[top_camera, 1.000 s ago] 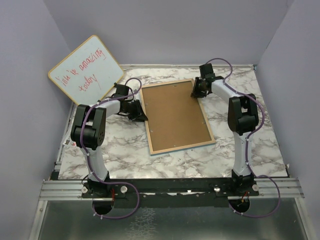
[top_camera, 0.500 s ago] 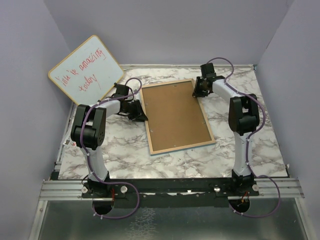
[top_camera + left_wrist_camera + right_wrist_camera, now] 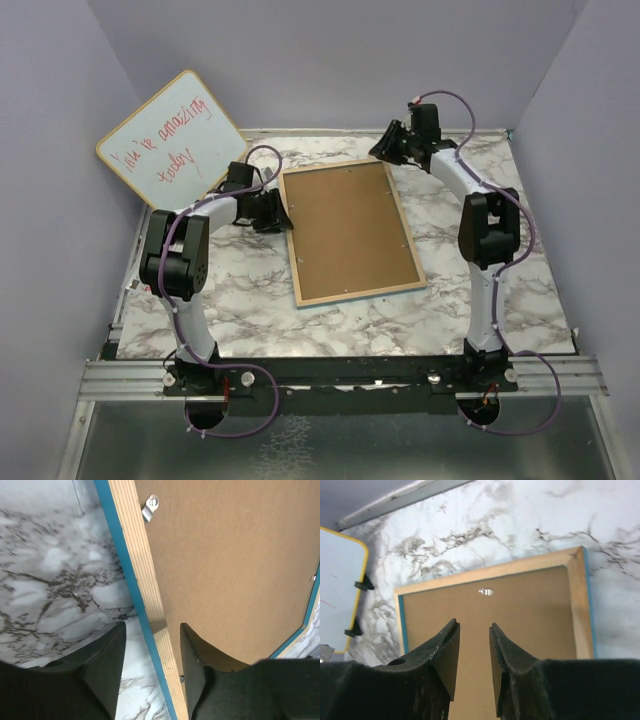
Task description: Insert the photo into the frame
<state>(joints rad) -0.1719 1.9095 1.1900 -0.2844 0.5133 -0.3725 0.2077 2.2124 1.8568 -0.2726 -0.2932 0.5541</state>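
Note:
The frame (image 3: 361,293) lies face down mid-table, pale wood rim up, with a thin blue edge showing in the left wrist view (image 3: 145,580). The brown backing board (image 3: 345,230) fills it. The photo is hidden. My left gripper (image 3: 280,215) is open at the frame's left edge; its fingers stand either side of the rim (image 3: 152,630), one over the marble, one over the board. My right gripper (image 3: 383,148) is open and empty, raised above the frame's far end (image 3: 474,630), clear of it.
A round-cornered whiteboard (image 3: 172,138) with red handwriting leans against the back left wall, also in the right wrist view (image 3: 337,590). Small metal tabs (image 3: 149,507) (image 3: 486,592) sit at the backing board's edges. Purple walls close in three sides.
My right gripper has lifted off the frame's far right corner and drawn back toward the far wall. The left gripper has shifted slightly farther along the left edge; the frame has turned a little.

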